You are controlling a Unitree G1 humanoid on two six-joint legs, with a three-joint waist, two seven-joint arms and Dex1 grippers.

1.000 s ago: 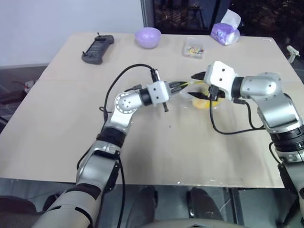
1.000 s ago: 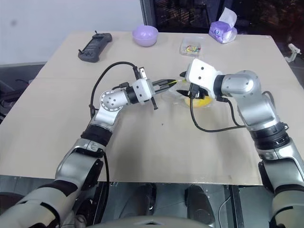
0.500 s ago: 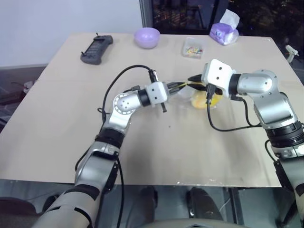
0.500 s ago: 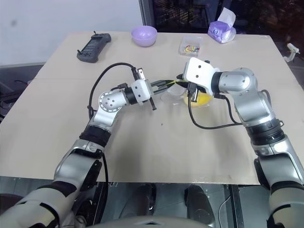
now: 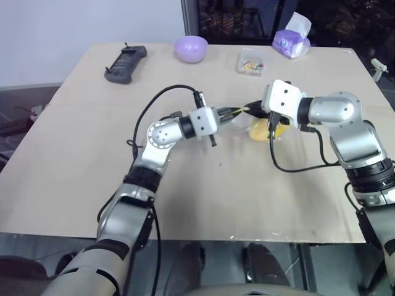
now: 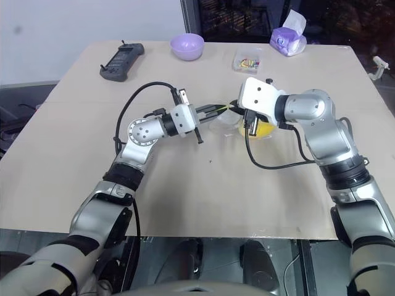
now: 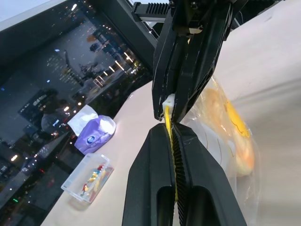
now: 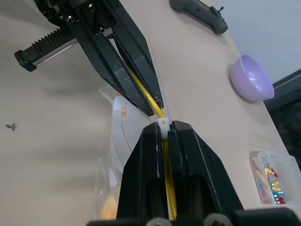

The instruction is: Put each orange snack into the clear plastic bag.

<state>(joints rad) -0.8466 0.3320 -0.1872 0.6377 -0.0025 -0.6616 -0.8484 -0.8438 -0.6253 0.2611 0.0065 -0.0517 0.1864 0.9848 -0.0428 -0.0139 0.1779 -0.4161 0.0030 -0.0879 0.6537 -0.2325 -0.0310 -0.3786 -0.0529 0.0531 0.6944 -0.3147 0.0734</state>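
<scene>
— Bun: where is it?

— Inside the clear bag at mid-table, sitting on the table just at 5 o'clock of the two gripper tips.

— How does the bag run?

— Its yellow strip lies roughly along 9 to 3 o'clock, stretched between both grippers; the pouch hangs below it.

— The arms?

— Left gripper reaches toward 3 o'clock, fingers pinched tight on the strip. Right gripper comes in from 3 o'clock, tilted slightly down, fingers likewise clamped on the strip, tips nearly meeting the left's.

— Around them?

— Purple bowl, small clear box, tissue pack toward 12 o'clock; black remote at 10.
</scene>
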